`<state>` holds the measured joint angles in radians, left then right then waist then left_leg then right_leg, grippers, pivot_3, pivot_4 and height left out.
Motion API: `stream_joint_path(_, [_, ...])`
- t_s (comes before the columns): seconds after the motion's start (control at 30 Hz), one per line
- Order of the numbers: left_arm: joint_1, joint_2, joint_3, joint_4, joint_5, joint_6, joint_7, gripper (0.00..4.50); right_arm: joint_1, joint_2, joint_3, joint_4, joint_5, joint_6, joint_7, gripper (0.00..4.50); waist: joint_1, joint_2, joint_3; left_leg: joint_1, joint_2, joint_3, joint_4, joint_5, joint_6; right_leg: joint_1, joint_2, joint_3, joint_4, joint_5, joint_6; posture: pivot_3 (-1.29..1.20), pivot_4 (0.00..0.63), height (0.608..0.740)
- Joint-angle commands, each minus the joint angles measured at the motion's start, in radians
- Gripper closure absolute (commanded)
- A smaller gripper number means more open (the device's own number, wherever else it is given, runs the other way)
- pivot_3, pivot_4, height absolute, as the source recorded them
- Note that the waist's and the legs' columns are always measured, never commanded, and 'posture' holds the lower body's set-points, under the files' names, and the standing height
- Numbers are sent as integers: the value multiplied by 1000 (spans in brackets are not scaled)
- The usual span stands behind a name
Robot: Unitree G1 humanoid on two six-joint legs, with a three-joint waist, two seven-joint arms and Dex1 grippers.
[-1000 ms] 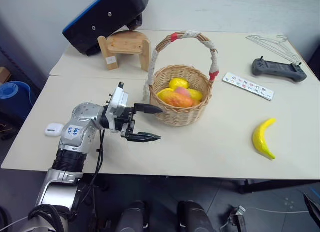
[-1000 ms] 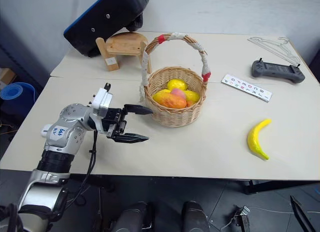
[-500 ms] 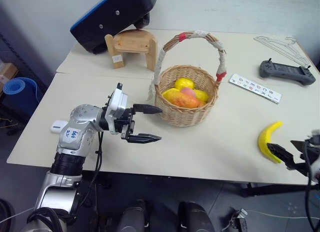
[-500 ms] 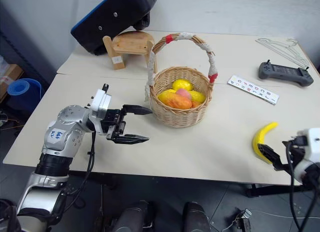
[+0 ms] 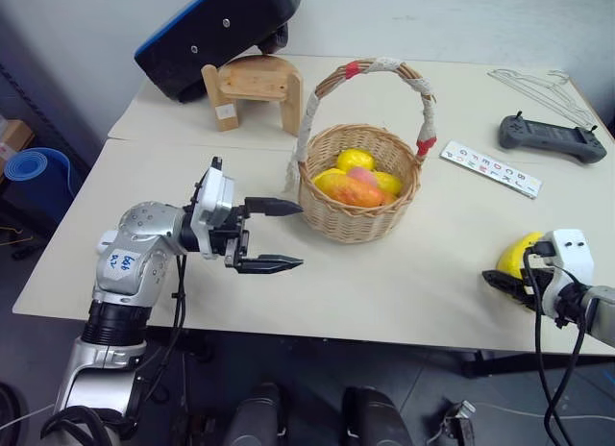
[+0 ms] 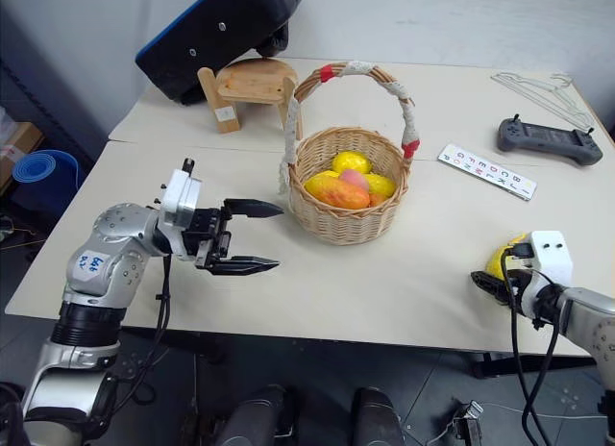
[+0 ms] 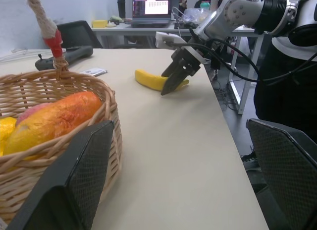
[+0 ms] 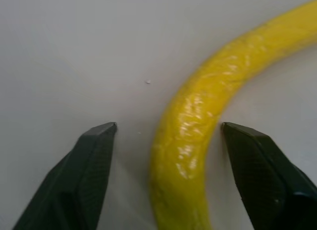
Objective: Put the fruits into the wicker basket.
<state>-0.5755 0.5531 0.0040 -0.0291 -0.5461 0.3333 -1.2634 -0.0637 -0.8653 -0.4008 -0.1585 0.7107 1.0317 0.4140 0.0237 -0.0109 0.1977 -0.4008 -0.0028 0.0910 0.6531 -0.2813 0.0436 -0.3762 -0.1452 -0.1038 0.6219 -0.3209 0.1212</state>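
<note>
Pale and matte, the surface (image 5: 404, 273) carries everything, and low over its near right edge the right gripper's fingers (image 8: 91, 175) straddle the banana (image 8: 198, 136), one on each side with gaps still showing, not closed on it. Left of the wicker basket (image 5: 357, 220), the left gripper (image 5: 271, 236) hovers with its fingers spread wide and empty, pointing toward the basket. Inside that basket lie the mango (image 7: 59, 118), the peach (image 5: 362, 176) and yellow lemon-like fruits (image 5: 350, 161), and the banana lies well to the basket's right.
</note>
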Motion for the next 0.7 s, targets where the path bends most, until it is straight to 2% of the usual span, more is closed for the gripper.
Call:
stream_joint_path(0.03, [8, 14, 37, -44, -30, 12, 20, 0, 19, -40, -37, -37, 2, -28, 88, 2638, 0, 0, 0, 0, 0, 0, 0, 0, 0, 0, 0, 0, 0, 0, 0, 0, 150, 740])
stream_joint_path(0.1, [18, 19, 41, -53, -32, 15, 22, 0, 42, -57, -49, -47, -6, -92, 172, 3370, 1, 0, 0, -1, 0, 0, 0, 0, 0, 0, 1, -1, 0, 0, 0, 0, 150, 740])
stream_joint_path(0.17, [27, 23, 44, -60, -33, 18, 26, 0, 53, -72, -59, -72, -9, -166, 254, 3746, 0, 0, 0, -1, -1, 0, 0, 0, 0, 0, 2, -1, 0, 0, 1, 0, 150, 740])
stream_joint_path(0.27, [41, 26, 59, -71, -45, 30, 46, 0, 24, -97, -91, -172, 75, -213, 403, 3747, -2, 0, 0, -1, -1, 0, 0, 0, 1, 0, 2, 0, 0, 1, 1, 0, 150, 740])
stream_joint_path(0.37, [53, 27, 84, -74, -60, 45, 71, 0, -96, -143, -76, -275, 246, -122, 464, 3747, -8, 0, 0, 0, 0, 0, 0, 0, 0, 0, 2, 0, -1, 1, 1, 0, 150, 740])
stream_joint_path(0.5, [73, 25, 124, -66, -74, 56, 122, 0, -434, -110, 91, -307, 461, 46, 347, 3747, -21, 0, 0, 0, 1, -2, 0, 0, -1, 0, -2, 0, -2, 1, 0, 0, 150, 740])
stream_joint_path(0.6, [85, 13, 149, -61, -73, 54, 170, 0, -630, -17, 237, -247, 436, 117, 241, 3747, -26, -1, 0, -2, 2, -6, 0, 0, -2, 1, -4, 0, -2, 1, -1, 0, 150, 740])
stream_joint_path(0.7, [101, 2, 172, -72, -81, 57, 213, 0, -774, 122, 323, -119, 356, 150, 105, 3747, -25, -1, 0, -5, 1, -6, 2, 0, -2, 0, -4, -1, -2, 1, -1, 0, 150, 740])
